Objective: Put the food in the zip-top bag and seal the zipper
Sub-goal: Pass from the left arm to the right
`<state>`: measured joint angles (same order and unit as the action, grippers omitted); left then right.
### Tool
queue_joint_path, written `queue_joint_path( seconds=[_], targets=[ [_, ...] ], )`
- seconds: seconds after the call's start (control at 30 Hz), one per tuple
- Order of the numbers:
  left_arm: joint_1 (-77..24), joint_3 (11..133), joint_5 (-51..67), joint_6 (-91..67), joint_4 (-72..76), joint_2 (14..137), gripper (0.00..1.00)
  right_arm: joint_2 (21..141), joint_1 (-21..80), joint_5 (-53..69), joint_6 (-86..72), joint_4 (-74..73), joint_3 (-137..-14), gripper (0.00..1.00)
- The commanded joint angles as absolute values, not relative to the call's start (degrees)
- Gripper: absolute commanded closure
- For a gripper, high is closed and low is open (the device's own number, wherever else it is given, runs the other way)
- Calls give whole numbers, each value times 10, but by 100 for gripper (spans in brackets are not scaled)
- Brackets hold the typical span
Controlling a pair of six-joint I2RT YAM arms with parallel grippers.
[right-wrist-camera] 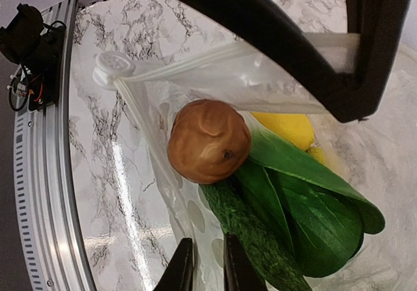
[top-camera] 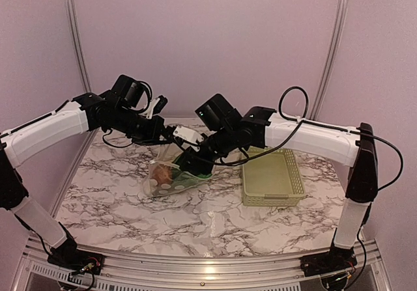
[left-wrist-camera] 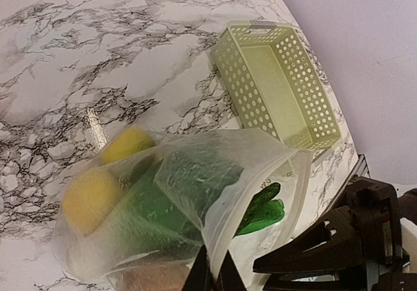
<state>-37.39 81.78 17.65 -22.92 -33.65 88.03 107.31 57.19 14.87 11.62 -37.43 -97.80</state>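
**Jaws meeting at the bag's mouth, food showing through the film**

Jaws of the left gripper (left-wrist-camera: 212,277) are pressing together on a fold of the bag (left-wrist-camera: 195,174) near its mouth, holding that edge up off the table (left-wrist-camera: 98,43). The right gripper (right-wrist-camera: 203,268) is sitting low over the bag with only a narrow gap. Its tips are in view at the bottom of the frame, but I cannot tell if it is pinching film.

Inside the bag, the brown item (right-wrist-camera: 208,140) is lying against the bok choy (right-wrist-camera: 319,213) and cucumber (right-wrist-camera: 251,232), with the lemon (right-wrist-camera: 287,127) partly hiding behind a black finger. The zipper (right-wrist-camera: 215,60) is passing under that finger, so I cannot tell whether it is sealed. From above, both grippers are covering the bag's mouth. The basket (left-wrist-camera: 313,76) is standing well apart.
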Motion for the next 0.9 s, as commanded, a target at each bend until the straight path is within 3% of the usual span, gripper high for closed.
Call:
queue_joint_path(
  seconds=[0.0, 0.23, 0.4, 0.47, 0.67, 0.87],
  targets=[
    [-370, 819, 186, -223, -322, 868, 95, 1087, 569, 174, 111, -392, -1006, 84],
    [-370, 825, 186, -224, -324, 873, 95, 1094, 570, 180, 115, -402, -1000, 85],
    [-370, 828, 184, -222, -326, 875, 95, 1091, 570, 163, 111, -412, -1016, 100],
    [-370, 829, 183, -222, -326, 876, 95, 1089, 570, 156, 108, -424, -1034, 100],
    [-370, 847, 152, -184, -341, 846, 63, 1091, 571, 126, 94, -496, -1125, 100],
    [-371, 687, 62, -168, -219, 634, 33, 1077, 570, 111, 93, -512, -1133, 100]
  ],
)
